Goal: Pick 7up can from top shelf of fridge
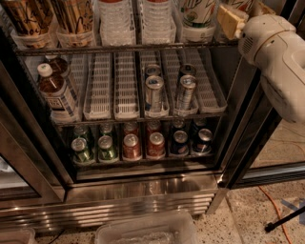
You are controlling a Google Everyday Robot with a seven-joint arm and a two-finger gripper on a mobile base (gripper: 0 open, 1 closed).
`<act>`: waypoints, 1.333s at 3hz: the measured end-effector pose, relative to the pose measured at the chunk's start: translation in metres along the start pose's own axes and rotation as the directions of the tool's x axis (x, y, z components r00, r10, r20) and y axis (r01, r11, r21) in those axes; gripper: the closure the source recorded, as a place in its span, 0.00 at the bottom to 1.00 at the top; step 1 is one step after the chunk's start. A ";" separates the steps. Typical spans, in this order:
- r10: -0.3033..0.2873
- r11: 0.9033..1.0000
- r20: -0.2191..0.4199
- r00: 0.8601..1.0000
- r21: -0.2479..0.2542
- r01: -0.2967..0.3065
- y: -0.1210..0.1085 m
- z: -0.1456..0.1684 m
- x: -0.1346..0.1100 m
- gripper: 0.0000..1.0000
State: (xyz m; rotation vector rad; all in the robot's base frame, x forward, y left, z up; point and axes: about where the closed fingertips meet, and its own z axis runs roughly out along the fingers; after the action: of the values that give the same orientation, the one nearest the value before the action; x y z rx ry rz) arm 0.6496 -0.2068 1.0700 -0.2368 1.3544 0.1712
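Note:
The 7up can [197,12], white with green lettering, stands at the right of the top shelf [128,48] of the fridge [143,196]; its top is cut off by the frame edge. My gripper [232,20], tan-padded on a cream arm [276,57], is at the top right, around the 7up can at shelf height. I cannot tell whether it touches the can.
Clear bottles [113,19] and tall tan cans [24,16] share the top shelf. Brown bottles [55,90] and silver-blue cans [154,93] are on the middle rack, short cans [131,145] on the lowest. A black door frame [245,143], plastic bin [147,231] and orange cable [276,209] are below.

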 end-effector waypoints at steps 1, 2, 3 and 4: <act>0.000 1.000 0.000 1.000 0.000 0.000 0.000 0.000 0.000 0.93; 0.000 1.000 0.000 1.000 0.000 0.000 0.000 0.000 0.000 1.00; -0.010 1.000 0.043 0.999 0.005 0.010 -0.006 -0.006 -0.021 1.00; -0.038 0.999 0.112 0.993 0.006 0.037 -0.010 -0.013 -0.051 1.00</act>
State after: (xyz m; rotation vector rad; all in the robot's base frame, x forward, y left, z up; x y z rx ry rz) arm 0.6291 -0.2194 1.1183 -0.2461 1.2380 0.1486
